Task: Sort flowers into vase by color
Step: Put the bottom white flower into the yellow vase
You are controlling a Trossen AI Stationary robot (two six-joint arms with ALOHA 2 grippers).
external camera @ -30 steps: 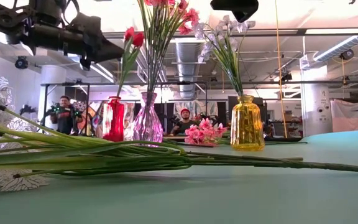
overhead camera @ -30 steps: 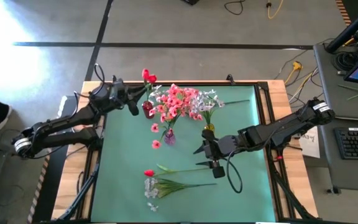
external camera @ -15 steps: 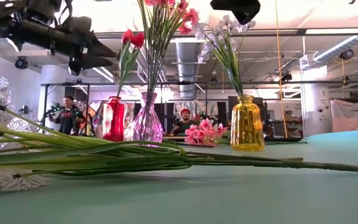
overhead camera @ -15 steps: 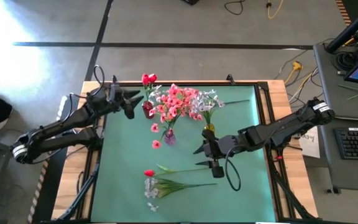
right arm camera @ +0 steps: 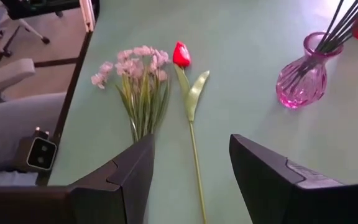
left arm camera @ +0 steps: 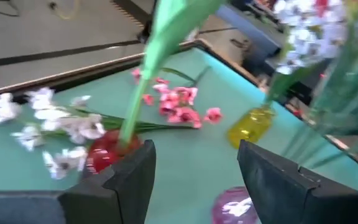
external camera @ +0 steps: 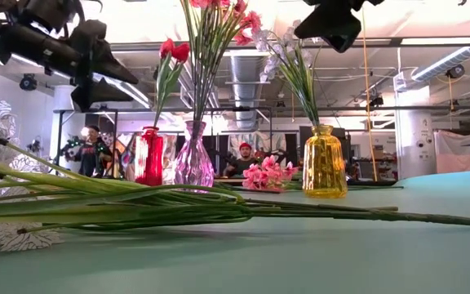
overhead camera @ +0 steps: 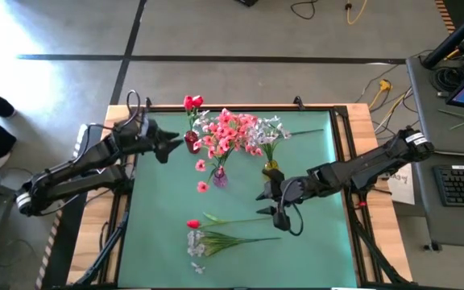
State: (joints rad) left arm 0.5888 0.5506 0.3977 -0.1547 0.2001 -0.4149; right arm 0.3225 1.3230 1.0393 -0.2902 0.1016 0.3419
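Observation:
A red flower [overhead camera: 192,102] stands by its stem in the red vase [external camera: 148,156]; its blurred green leaf [left arm camera: 160,37] crosses the left wrist view. My left gripper [overhead camera: 164,146] hangs open just left of that vase, touching nothing. Pink flowers [overhead camera: 228,133] fill the pink vase [right arm camera: 303,78], and white ones [overhead camera: 269,129] the yellow vase [external camera: 325,162]. On the mat lie a red tulip [right arm camera: 180,54] and a white spray [right arm camera: 135,68], side by side. My right gripper [right arm camera: 191,180] hovers open above the tulip's stem.
Loose pink blossoms [overhead camera: 202,176] lie on the green mat [overhead camera: 159,217] beside the pink vase. The three vases stand close together at the far middle. People show in the room beyond the table in the low view.
My left gripper has opened beside the red flower's stem and drawn back toward the table's near edge, sinking a little and rolling. The red flower stays upright in the red vase. My right gripper has rolled about its own axis without changing place.

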